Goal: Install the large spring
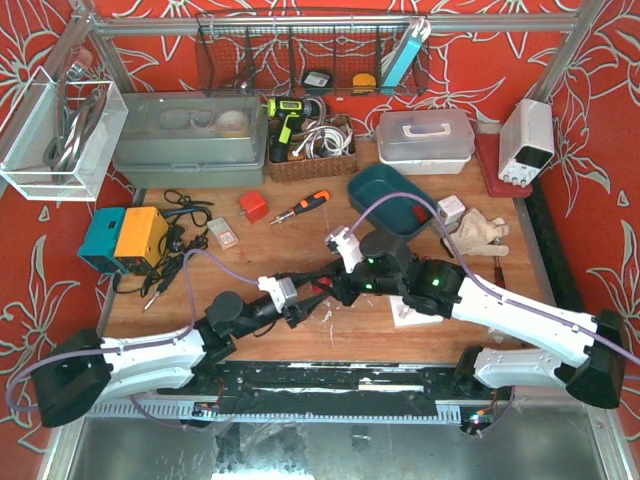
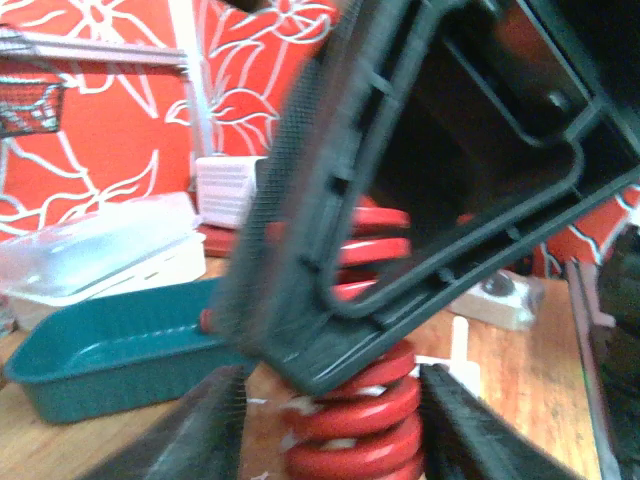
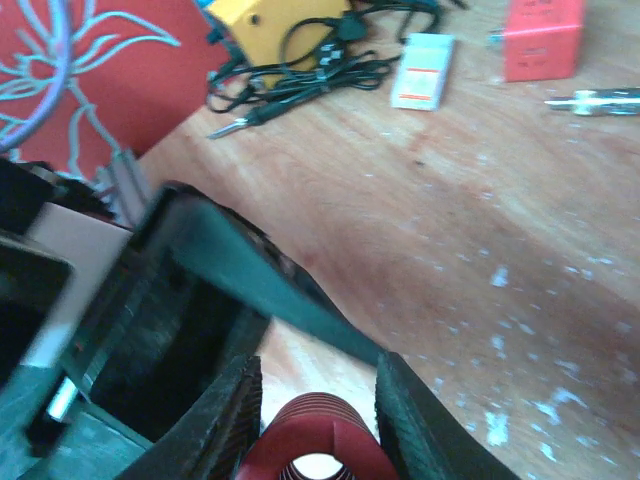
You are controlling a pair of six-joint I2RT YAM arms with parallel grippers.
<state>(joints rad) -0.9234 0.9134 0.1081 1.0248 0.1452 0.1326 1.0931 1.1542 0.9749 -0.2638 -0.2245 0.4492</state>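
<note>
In the overhead view the left arm (image 1: 160, 355) runs low from its base at 7 o'clock toward 2 o'clock. The right arm (image 1: 520, 310) runs from 4 o'clock toward 10 o'clock, elbow bent. The wrists meet nose to nose mid-frame. The left tool (image 2: 333, 378) has its fingers (image 2: 215, 430) apart, straddling the large spring (image 2: 360, 430) with a gap at 9 o'clock. The right tool (image 3: 318, 365) pinches the spring's end from both sides.
</note>
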